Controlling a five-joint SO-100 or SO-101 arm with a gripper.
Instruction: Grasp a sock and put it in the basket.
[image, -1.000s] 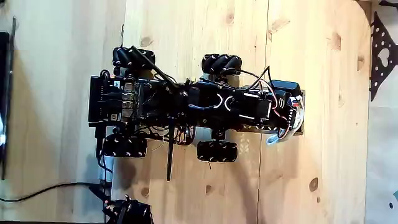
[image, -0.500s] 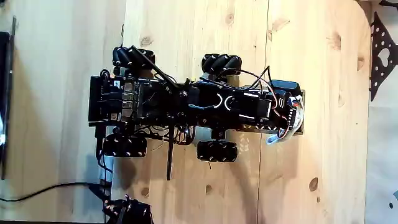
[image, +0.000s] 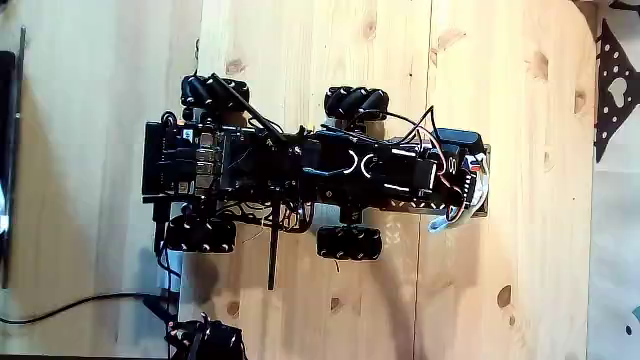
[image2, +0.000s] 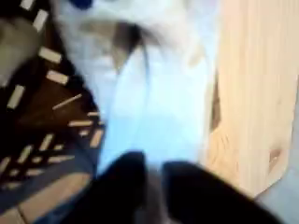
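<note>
- In the wrist view, the two dark fingers of the gripper (image2: 149, 182) are seen at the bottom edge, close together with only a thin gap; the picture is blurred, so whether cloth is pinched between them cannot be told.
- Just beyond the fingertips, the sock (image2: 154, 93) is seen as a pale, soft band running up the middle of the wrist view, with a bluish tip at the top edge. It is judged to be either hanging from the gripper or draped just ahead of it, which would explain why it lies in line with the fingers.
- To the left of the sock, the basket (image2: 42, 103) is shown as a dark lattice with pale dots. The sock appears to lie along or over its edge, so the drop is judged to be near, though contact cannot be made out.
- To the right, the bare wood of the counter (image2: 257, 84) is seen.
- In the fixed view from above, the arm is stretched out to the right over the wheeled chassis (image: 250, 165), so that the gripper (image: 470, 190) is carried past the chassis front.
- There, a pale scrap of the sock (image: 440, 224) is seen peeping out beside the basket (image: 484, 205), whose edge shows under the gripper.
</note>
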